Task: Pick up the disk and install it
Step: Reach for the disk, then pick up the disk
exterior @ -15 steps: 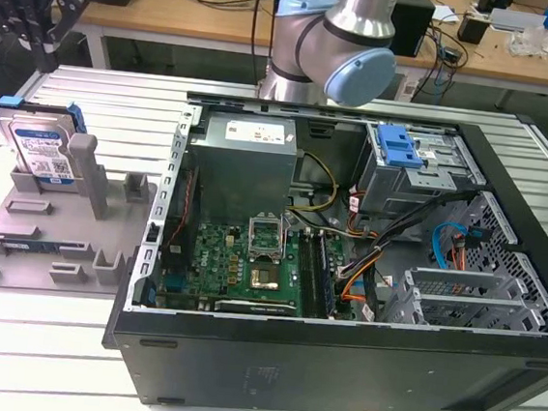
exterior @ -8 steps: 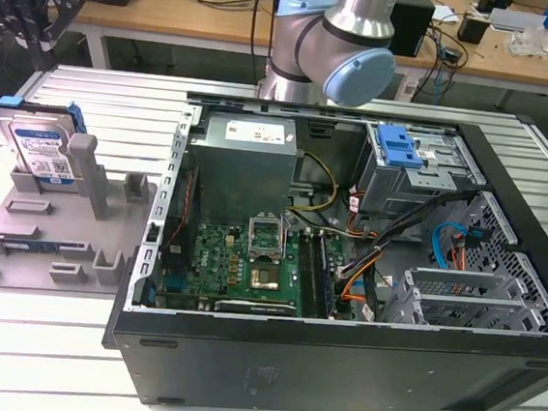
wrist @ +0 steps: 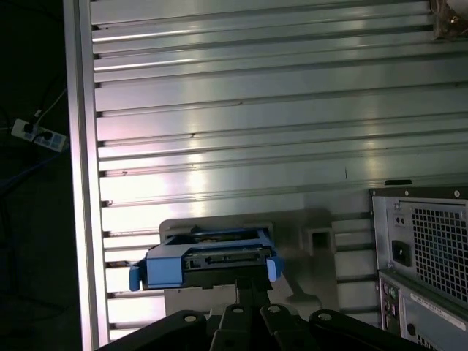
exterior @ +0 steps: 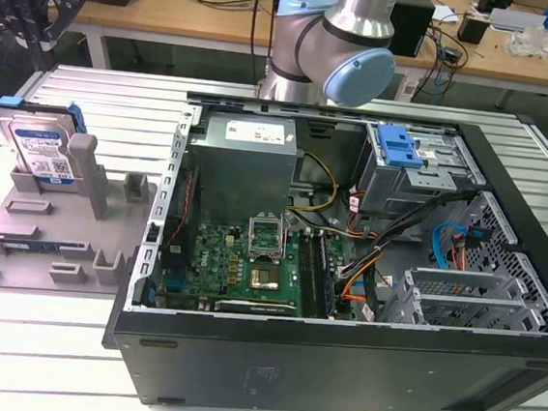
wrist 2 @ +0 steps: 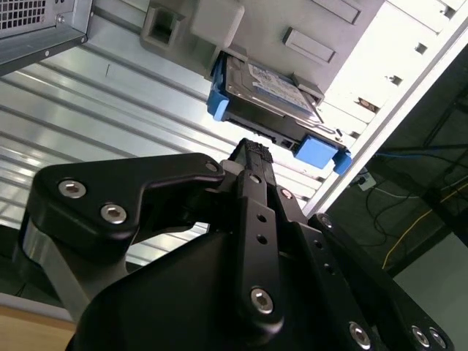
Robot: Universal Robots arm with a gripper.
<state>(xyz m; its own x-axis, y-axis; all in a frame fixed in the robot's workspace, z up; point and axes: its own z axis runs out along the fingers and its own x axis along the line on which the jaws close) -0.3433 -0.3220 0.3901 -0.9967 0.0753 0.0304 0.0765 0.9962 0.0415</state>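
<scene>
The main risk, judging from the layout, is a poor grip. The disk [exterior: 39, 149] stands on edge in a grey rack [exterior: 77, 235] on the slatted metal desk [exterior: 100, 92], at the exterior view's left of the open computer case [exterior: 337, 353]. A blue plastic frame runs around its silver body. A pinch that lands on that frame and not on the metal could let the disk twist or slip out. One of the rack's grey posts [exterior: 82, 163] stands just beside the disk (close enough to matter). A lift that is not straight could catch on it and tip the disk over. Inside the case, loose cables [exterior: 365, 273] lie near the drive cage with its blue latch [exterior: 401, 145], and these could snag anything carried past them.

In both wrist views the tool [wrist 2: 252, 152] looks clenched, with its fingers [wrist: 246, 289] pressed together and nothing between them. It holds nothing and touches nothing. Its tip points toward the disk's connector edge from a short way off, with clear space between the two.
</scene>
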